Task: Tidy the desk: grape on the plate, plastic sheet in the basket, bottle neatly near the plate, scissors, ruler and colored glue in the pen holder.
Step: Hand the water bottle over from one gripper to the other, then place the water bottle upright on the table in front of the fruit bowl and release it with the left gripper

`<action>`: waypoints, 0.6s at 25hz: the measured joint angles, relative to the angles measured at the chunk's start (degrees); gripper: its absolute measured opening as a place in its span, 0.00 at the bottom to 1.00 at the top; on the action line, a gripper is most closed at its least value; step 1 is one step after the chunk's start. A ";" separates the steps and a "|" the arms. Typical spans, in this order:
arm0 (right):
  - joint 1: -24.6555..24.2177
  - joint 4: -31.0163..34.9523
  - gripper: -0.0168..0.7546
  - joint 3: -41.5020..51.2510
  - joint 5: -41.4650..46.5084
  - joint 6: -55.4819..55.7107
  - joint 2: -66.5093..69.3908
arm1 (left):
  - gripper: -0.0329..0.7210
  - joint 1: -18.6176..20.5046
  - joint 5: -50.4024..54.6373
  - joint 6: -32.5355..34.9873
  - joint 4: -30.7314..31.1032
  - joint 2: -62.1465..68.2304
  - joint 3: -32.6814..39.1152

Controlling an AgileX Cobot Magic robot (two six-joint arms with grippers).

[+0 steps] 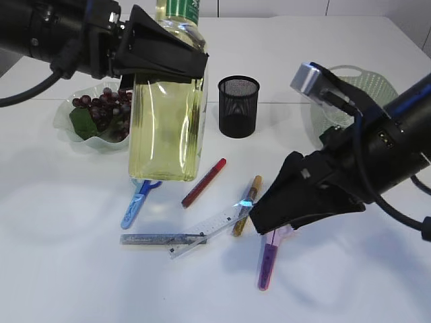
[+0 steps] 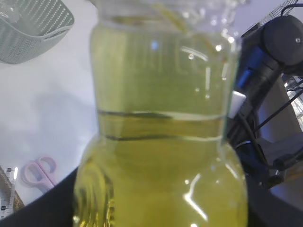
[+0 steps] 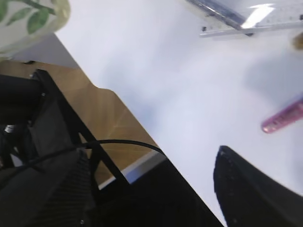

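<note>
Between the left gripper's (image 1: 165, 54) jaws sits one bottle (image 1: 166, 101), clamped at the shoulder. Right gripper (image 1: 286, 208) hangs unclenched, holding nothing. On the table: one ruler (image 1: 214, 227), three glue tubes, two scissors. The left wrist view catches pink scissor handles (image 2: 38, 171); only the exterior shows the pen holder (image 1: 238, 105) beyond.

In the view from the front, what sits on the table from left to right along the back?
Plate of grapes → bottle held up by the left hand → black mesh pen holder → pale green basket, partly behind the right arm.
</note>
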 joint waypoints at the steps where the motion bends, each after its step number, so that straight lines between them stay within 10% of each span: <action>1: 0.00 -2.95 0.83 -1.06 0.24 2.33 0.00 | 0.64 0.00 0.00 0.00 0.00 0.00 0.00; 15: 0.00 -47.71 0.79 -8.06 6.99 38.35 0.00 | 0.64 0.00 0.00 -0.11 0.33 -0.09 0.00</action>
